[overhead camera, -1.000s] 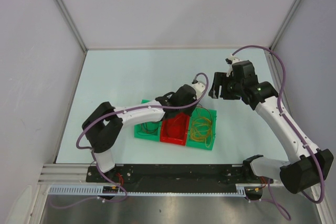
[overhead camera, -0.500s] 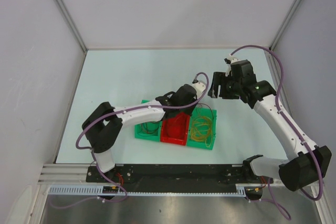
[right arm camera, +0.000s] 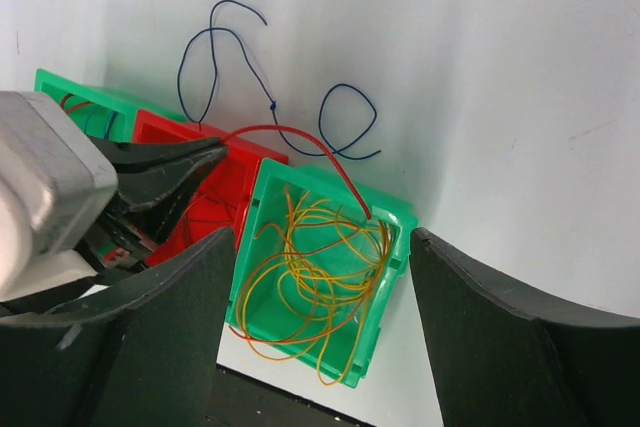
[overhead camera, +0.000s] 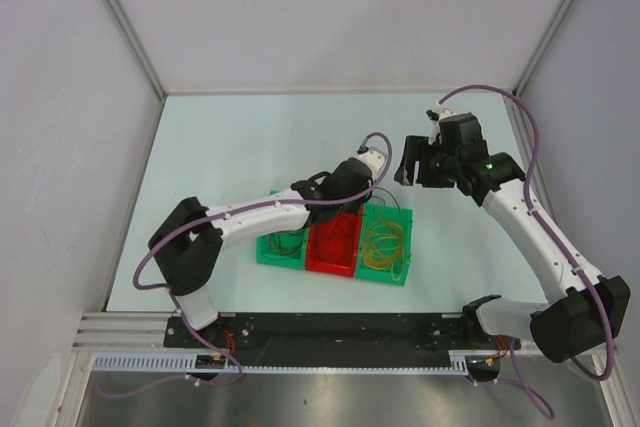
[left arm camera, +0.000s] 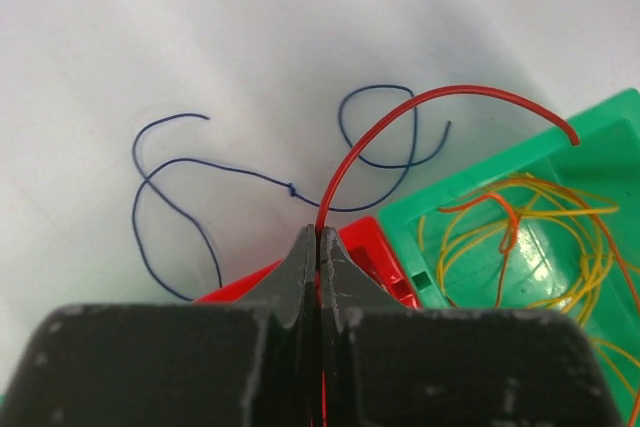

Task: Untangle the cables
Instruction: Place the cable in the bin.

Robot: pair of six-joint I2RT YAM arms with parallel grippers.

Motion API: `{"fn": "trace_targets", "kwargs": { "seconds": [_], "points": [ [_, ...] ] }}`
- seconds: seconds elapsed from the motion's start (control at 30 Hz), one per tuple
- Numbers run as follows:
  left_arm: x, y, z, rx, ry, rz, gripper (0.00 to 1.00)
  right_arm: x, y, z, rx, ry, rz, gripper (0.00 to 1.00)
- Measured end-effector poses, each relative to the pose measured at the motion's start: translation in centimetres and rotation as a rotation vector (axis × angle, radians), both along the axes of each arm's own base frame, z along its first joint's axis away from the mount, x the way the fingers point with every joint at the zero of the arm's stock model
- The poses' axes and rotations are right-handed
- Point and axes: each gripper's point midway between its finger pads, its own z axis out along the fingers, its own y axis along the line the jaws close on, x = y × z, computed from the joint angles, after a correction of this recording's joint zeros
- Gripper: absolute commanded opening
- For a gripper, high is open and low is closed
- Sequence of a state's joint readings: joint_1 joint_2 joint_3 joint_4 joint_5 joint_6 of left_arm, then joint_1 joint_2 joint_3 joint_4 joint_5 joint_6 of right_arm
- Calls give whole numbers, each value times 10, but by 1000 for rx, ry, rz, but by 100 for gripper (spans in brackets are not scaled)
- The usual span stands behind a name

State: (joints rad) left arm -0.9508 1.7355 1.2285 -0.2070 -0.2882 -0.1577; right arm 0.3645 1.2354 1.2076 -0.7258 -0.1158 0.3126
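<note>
Pale mint table is sitting between plain grey walls, carrying 3 bins in a row near the arms. Task is looking partway along: yellow-orange cables are lying coiled in the right green bin, and the left green bin is holding a few thin loops, colours hard to tell. Left gripper is clamping the red cable, jaws pressed together above the red bin; the free end is arcing over the right green bin's rim. Blue cable is lying loose on the table just beyond the bins, and the red arc is crossing it in view; contact cannot be told. Right gripper is hovering with jaws apart, holding nothing. Left, by judgement: separating red from blue, binning both.
</note>
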Motion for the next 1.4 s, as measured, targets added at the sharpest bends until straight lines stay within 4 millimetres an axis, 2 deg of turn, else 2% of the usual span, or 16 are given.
{"fn": "trace_targets", "kwargs": {
  "seconds": [0.4, 0.9, 1.0, 1.27, 1.4],
  "points": [
    [9, 44, 21, 32, -39, 245, 0, -1, 1, 0, 4, 3, 3, 75],
    [-2, 82, 61, -17, -74, 383, 0, -6, 1, 9, 25, -10, -6, 74],
    [-8, 90, 57, -14, -62, 394, 0, -9, 2, 11, 31, -14, -5, 74],
    [-26, 108, 28, 40, -7, 416, 0, -13, 9, 12, 37, -13, 13, 74],
    [-34, 111, 26, 38, 1, 418, 0, -14, 10, 12, 38, -13, 18, 74]
  ]
}}
